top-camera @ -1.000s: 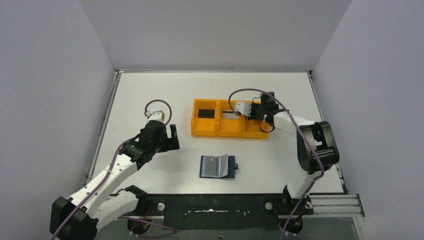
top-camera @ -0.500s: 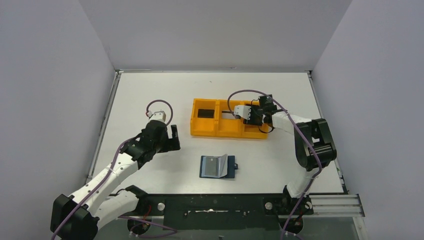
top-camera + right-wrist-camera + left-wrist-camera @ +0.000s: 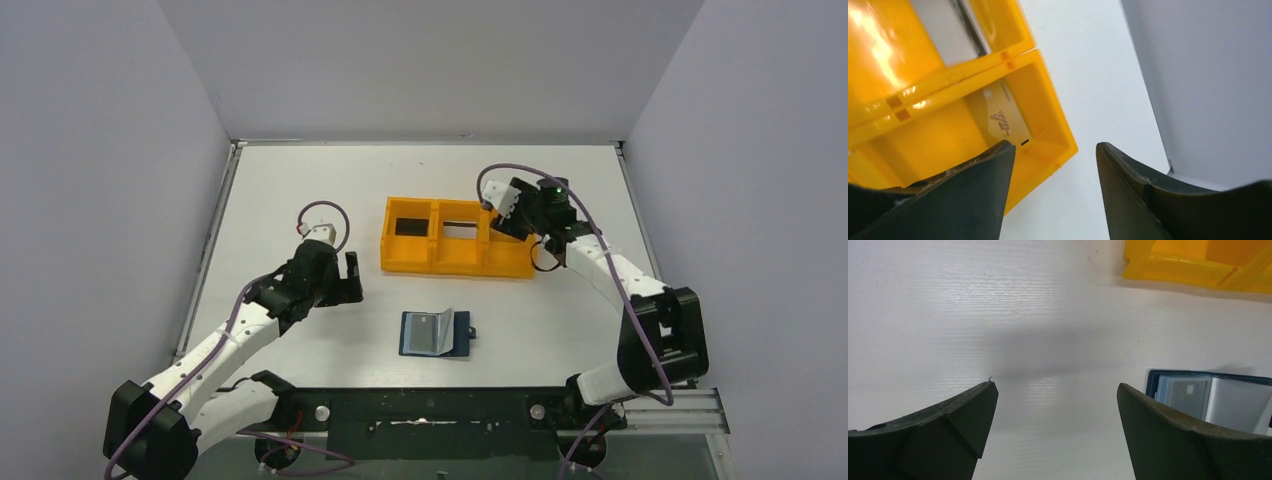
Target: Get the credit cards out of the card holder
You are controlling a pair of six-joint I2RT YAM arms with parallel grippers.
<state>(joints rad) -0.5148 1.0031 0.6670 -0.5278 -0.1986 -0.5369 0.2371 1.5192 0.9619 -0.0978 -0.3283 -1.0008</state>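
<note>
left gripper (image 3: pixel 1056 386): fingers spread wide, nothing between them. Hovers over bare table (image 3: pixel 300 190), at about 10 o'clock from the card holder, apart from it.
card holder (image 3: pixel 435 334): lies open and flat at 6 o'clock of the orange tray, near the table's front edge. No gripper touches it.
holder contents: left wrist view shows one card with a chip (image 3: pixel 1188 394) behind a clear sleeve in the left half. A pale leaf stands up at the fold. Can't tell if more cards sit behind it.
orange tray (image 3: pixel 455 268): three bays, at 12 o'clock of the holder.
left bay: dark card (image 3: pixel 408 226) lying flat.
middle bay: pale card (image 3: pixel 460 230) lying flat.
right bay: beige card (image 3: pixel 1000 121) flat on the floor, seen from the right wrist.
right gripper (image 3: pixel 1054 145): fingers parted, empty. Sits above the tray's 3 o'clock end, over the right bay's outer corner.
done: my read is three cards out, one per bay.
left: at least the chip card in the sleeve. Task looks mostly done, not finished.
next: likely the right gripper alone goes down to the holder for the chip card.
risk: thin card in a snug sleeve, so the holder may drag along if it isn't pinned.
</note>
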